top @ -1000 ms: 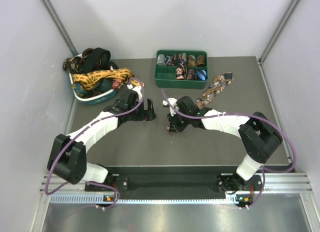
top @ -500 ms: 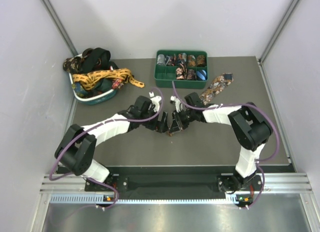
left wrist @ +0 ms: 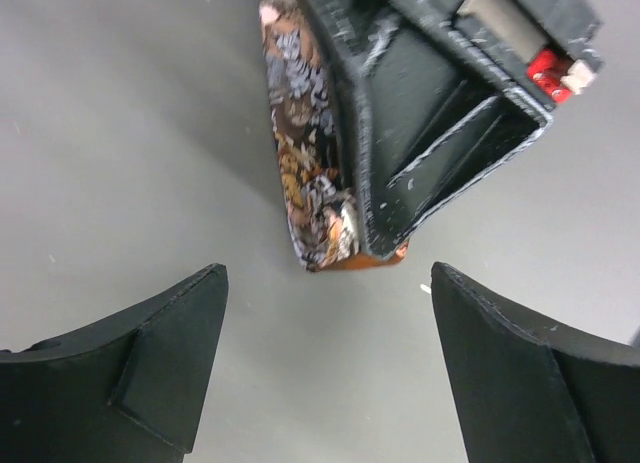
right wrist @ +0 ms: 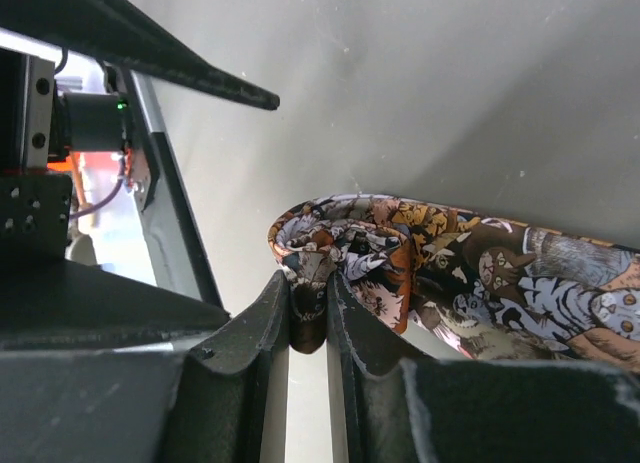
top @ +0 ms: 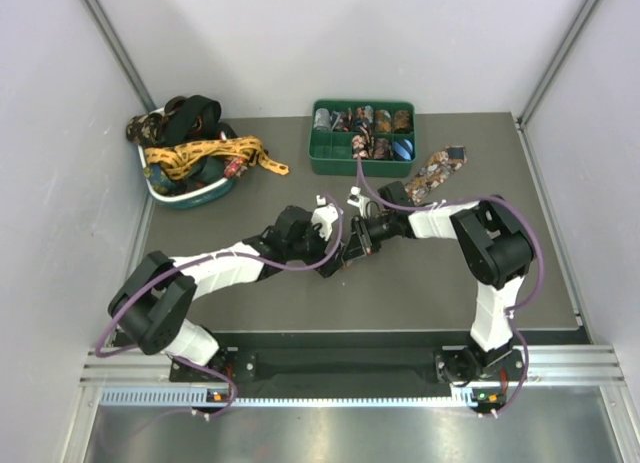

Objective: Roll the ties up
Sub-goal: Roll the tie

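at mid-table from above, your right claw [top: 352,245] clamps the tie [top: 432,175] by its end; left wrist: your left claw [left wrist: 325,283] gapes empty before it; right wrist: the first fold sits pinched, so you'd likely wind it tight next.

Dark grey table [top: 400,293]: green tray [top: 330,166] far centre, teal basket [top: 190,196] far left, brown patterned tie [top: 435,171] beside tray
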Available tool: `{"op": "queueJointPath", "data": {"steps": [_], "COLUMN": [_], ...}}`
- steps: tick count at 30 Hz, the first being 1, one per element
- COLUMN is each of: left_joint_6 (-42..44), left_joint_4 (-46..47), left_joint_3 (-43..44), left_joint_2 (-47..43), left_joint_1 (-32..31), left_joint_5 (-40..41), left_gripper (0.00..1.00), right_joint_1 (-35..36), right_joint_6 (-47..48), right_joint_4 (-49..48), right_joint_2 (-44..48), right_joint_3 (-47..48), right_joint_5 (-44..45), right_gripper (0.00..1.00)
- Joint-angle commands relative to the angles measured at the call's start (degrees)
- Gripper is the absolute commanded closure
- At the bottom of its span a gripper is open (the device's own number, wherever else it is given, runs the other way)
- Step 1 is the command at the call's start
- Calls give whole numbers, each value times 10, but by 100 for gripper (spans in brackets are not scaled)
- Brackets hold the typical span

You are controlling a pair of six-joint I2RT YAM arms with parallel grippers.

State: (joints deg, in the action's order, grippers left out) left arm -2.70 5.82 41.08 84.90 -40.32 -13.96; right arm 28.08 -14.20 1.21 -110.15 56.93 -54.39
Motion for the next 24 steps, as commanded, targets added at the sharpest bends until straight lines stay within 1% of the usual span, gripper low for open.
{"op": "queueJointPath", "data": {"steps": [1,9,13,19,22,23,24], "left_joint_6": [65,105,112,119,122,123,122], "left_joint_4": [55,66,71,94,96,96,95], "left_joint_3": [20,47,55,60,58,57,56], "left_joint_2": [17,57,78,101,108,108,106], "left_joint_1": [-9,-25,-28,-30,-31,-31,-31], "left_joint_5": [18,1,3,-4,-5,-2,-2], "left_gripper": [14,14,22,28,34,38,41], "right_joint_1": [-7,-7,-7,-6,-7,-7,-7], "right_joint_6": [2,0,-2,-9,-8,-7,-7], "right_joint_4": [-22,-15,-14,-14,-14,-14,-14], "right_joint_2": [-12,-12,-9,-2,-4,-4,-4], "right_joint_3": [25,41,42,46,51,52,52], "right_joint_5": [-20,-25,-26,-32,-32,-33,-33], "right_gripper": [90,89,89,89,89,89,89]}}
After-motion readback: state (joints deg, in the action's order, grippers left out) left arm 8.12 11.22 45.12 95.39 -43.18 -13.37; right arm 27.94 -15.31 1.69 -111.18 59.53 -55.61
